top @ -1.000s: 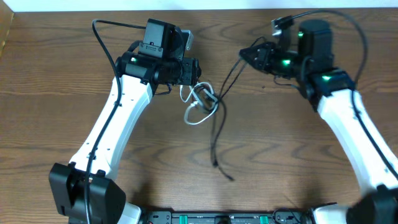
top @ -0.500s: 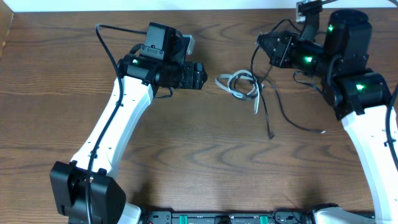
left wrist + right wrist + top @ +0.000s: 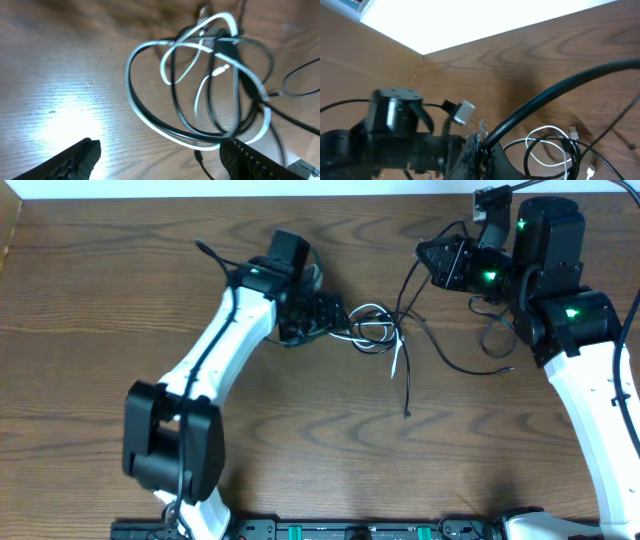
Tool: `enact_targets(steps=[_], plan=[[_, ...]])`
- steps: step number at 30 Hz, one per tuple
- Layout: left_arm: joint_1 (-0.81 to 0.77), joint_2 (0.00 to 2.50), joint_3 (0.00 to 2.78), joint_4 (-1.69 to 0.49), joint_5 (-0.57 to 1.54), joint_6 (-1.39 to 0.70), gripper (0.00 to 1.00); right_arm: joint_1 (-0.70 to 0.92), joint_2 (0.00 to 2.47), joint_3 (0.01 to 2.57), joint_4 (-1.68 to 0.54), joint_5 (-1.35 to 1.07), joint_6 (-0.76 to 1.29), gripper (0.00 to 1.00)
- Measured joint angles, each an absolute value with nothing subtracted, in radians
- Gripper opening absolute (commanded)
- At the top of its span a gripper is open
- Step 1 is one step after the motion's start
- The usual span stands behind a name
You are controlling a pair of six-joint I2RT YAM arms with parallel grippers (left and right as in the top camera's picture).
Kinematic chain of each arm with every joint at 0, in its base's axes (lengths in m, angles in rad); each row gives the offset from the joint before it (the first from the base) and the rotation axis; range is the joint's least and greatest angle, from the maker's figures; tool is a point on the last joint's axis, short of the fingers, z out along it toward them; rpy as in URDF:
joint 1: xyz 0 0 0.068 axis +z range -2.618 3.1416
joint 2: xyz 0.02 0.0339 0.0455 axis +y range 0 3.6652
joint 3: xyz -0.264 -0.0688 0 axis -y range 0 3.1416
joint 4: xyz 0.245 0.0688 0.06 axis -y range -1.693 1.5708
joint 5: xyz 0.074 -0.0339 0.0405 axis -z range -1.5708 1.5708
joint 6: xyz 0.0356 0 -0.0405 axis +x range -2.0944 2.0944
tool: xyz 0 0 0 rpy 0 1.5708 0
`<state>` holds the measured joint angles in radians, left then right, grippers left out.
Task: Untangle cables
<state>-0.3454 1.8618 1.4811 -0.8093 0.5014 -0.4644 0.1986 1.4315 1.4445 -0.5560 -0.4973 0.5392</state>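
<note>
A brown wooden surface (image 3: 90, 380) is seen from above, with 2 robot pincers near a small tangle (image 3: 372, 330) of thin cables at the top middle. The tangle is a white cable (image 3: 128, 82) looped several times through a black cable (image 3: 560, 92), and loose black tails trail off toward the lower right. The left pincer (image 3: 335, 318) sits just left of the tangle, jaws spread wide and holding nothing. It looks placed to close on a loop, so the knot can be pinned or pulled the opposite way. The right pincer (image 3: 422, 258) is up and to the right, apart from the tangle and closed on the black cable, which runs from it down into the loops. Holding it off to 1 side probably keeps that strand drawn out of the knot. The overhead view gives this layout, but its loops are too small to sort. The left wrist view shows them close up, with pale white rings and black ones crossing through them. Its 2 dark fingers (image 3: 75, 160) sit in the bottom corners, far apart, with the tangle just ahead of them. The blurred right wrist view alone shows the grip: the black cable leaves the closed fingertips as a thick dark line. The left arm (image 3: 395, 117) is beyond it and the tangle is at lower right. Judging by the crossed loops, most of the untangling is not yet done.
</note>
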Motion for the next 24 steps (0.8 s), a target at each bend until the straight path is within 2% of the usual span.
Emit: enact_targets(steps=[12,13,18,24], plan=[[-0.369,1.941,1.480,-0.740,0.530,-0.517,0.83,0.199,1.447,1.444,-0.565,-0.474,0.536,0.01],[-0.371,1.942,1.480,-0.722,0.541,-0.522,0.98,0.199,1.450,1.444,-0.565,-0.474,0.537,0.01],[-0.369,1.942,1.480,-0.657,0.612,-0.547,0.98,0.199,1.455,1.444,-0.565,-0.474,0.537,0.01],[-0.391,1.942,1.480,-0.760,0.641,-0.573,0.98,0.199,1.455,1.444,-0.568,-0.474,0.536,0.01]])
